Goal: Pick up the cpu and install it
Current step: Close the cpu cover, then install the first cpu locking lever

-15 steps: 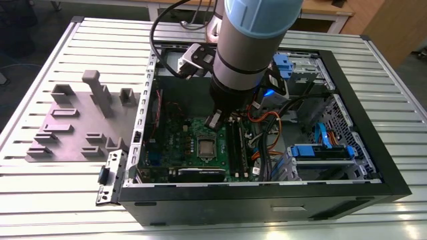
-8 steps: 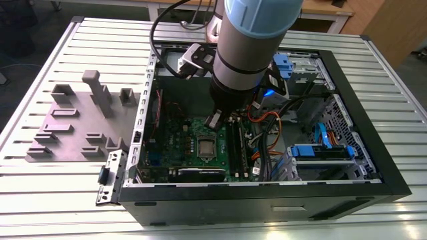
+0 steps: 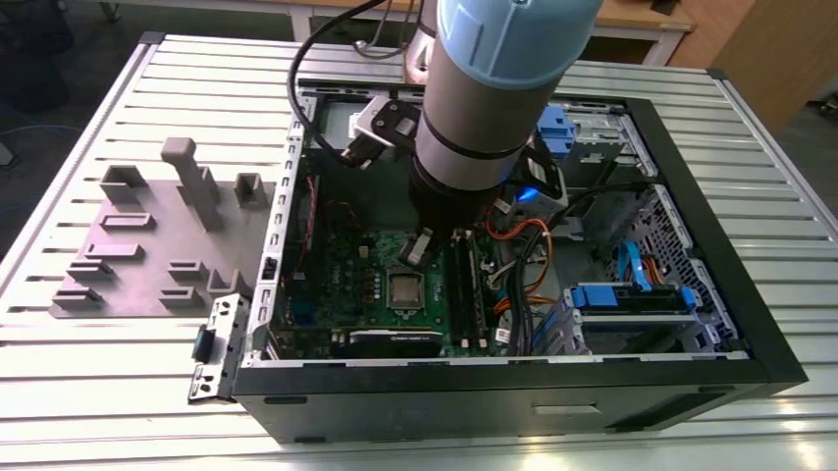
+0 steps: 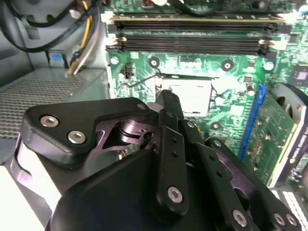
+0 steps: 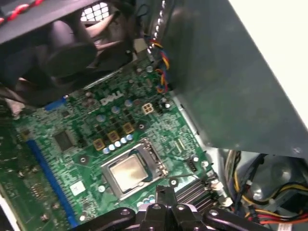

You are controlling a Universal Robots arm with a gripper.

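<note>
The gripper [image 5: 166, 202] hangs just above the motherboard [image 5: 77, 159], jaws drawn narrow and empty, with the cpu [image 5: 127, 169] lying flat in its socket just beyond the fingertips.

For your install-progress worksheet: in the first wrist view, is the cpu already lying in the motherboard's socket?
Yes: the cpu lies flat within the socket frame on the green motherboard, apart from the gripper.
</note>
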